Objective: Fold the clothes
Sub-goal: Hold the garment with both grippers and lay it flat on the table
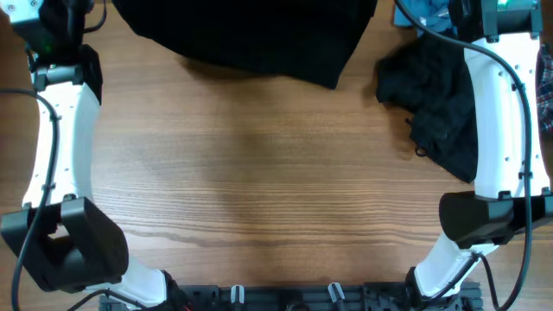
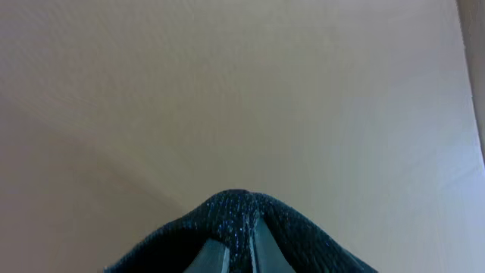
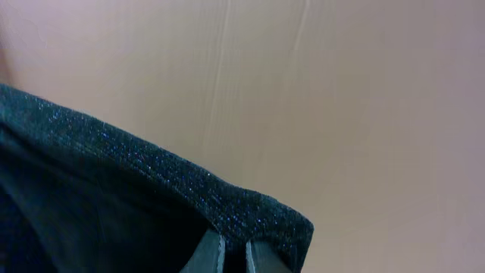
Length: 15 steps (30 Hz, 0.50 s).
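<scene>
A large black garment [image 1: 259,34] hangs at the far edge of the wooden table [image 1: 259,173], its lower part draped across the top middle of the overhead view. My left gripper [image 2: 239,246] is shut on a fold of this dark, speckled fabric [image 2: 235,208]. My right gripper [image 3: 233,254] is shut on another edge of the same dark fabric [image 3: 114,174]. In the overhead view both grippers are out of frame beyond the top edge; only the white arms [image 1: 60,130] show.
A crumpled black garment [image 1: 436,104] lies at the right, partly under the right arm [image 1: 505,112]. Blue cloth [image 1: 423,10] sits at the top right, plaid fabric [image 1: 546,82] at the right edge. Arm bases stand at the front corners.
</scene>
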### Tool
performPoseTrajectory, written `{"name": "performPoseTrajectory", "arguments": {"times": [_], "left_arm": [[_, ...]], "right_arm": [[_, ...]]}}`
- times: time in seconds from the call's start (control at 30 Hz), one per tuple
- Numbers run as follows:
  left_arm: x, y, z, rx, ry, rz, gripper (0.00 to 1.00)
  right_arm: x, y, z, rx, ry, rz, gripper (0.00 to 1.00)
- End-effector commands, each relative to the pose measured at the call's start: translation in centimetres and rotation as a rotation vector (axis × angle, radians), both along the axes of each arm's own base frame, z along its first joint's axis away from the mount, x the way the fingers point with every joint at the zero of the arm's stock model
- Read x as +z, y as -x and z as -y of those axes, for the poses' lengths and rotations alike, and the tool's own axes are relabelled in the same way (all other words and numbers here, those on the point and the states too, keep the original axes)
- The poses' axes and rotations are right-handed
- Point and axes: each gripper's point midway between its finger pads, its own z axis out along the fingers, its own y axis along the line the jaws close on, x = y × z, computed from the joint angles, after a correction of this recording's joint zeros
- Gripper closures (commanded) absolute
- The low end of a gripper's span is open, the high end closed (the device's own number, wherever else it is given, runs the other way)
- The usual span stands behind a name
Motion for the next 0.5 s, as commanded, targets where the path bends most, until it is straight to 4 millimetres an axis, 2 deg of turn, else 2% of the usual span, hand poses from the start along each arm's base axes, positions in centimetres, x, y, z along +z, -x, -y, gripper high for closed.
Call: {"name": "performPoseTrajectory", "arguments": {"times": [0.0, 0.1, 0.23, 0.33, 0.47], "left_arm": [[-0.4, 0.6, 0.5, -0.121, -0.047, -0.047, 0.96], [-4.1, 1.0, 2.9, -0.270, -0.051, -0.194, 0.96], [-8.0, 2.4, 5.0, -0.419, -0.053, -0.348, 0.96], [-9.2, 3.8, 5.9, -0.530, -0.012, -0.408, 0.96], [-9.5, 5.8, 6.3, -0.669, 0.031, -0.434, 0.96]], "right_arm": [[-1.5, -0.3, 3.0, -0.073, 0.023, -0.078, 0.96], [-5.9, 1.0, 2.2, -0.017, 0.028, -0.278, 0.96], [-9.9, 3.0, 1.9, 0.011, 0.029, -0.479, 0.96], [-11.8, 4.9, 1.4, 0.048, 0.023, -0.597, 0.96], [-14.1, 7.7, 0.5, 0.119, 0.017, -0.742, 0.96]]}}
